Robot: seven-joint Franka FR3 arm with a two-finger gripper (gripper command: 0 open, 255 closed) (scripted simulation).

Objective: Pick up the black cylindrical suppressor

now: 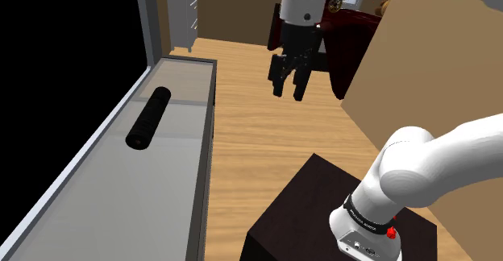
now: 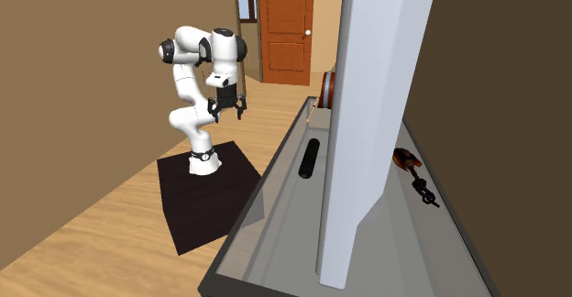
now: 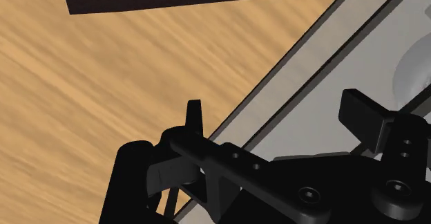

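The black cylindrical suppressor [image 1: 149,118] lies on its side on a long grey counter [image 1: 121,195], close to that counter's far wall. The second exterior view shows the suppressor [image 2: 310,159] just left of a tall white upright panel. My gripper [image 1: 288,88] hangs open in the air over the wooden floor, well to the shoulder view's right of the suppressor and higher than the counter. From across the room the gripper [image 2: 227,112] is between the arm and the counter. In the wrist view the gripper [image 3: 276,115] has its fingertips [image 3: 195,119] wide apart, nothing between them, above the counter's edge [image 3: 304,70].
The dark stand [image 1: 322,195] sits on the wooden floor [image 1: 258,130] beside the counter. A tall white panel [image 2: 376,112] rises from the counter, with an orange and black object [image 2: 412,171] beyond it. A black area lies past the counter's wall. A brown door [image 2: 284,29] is far off.
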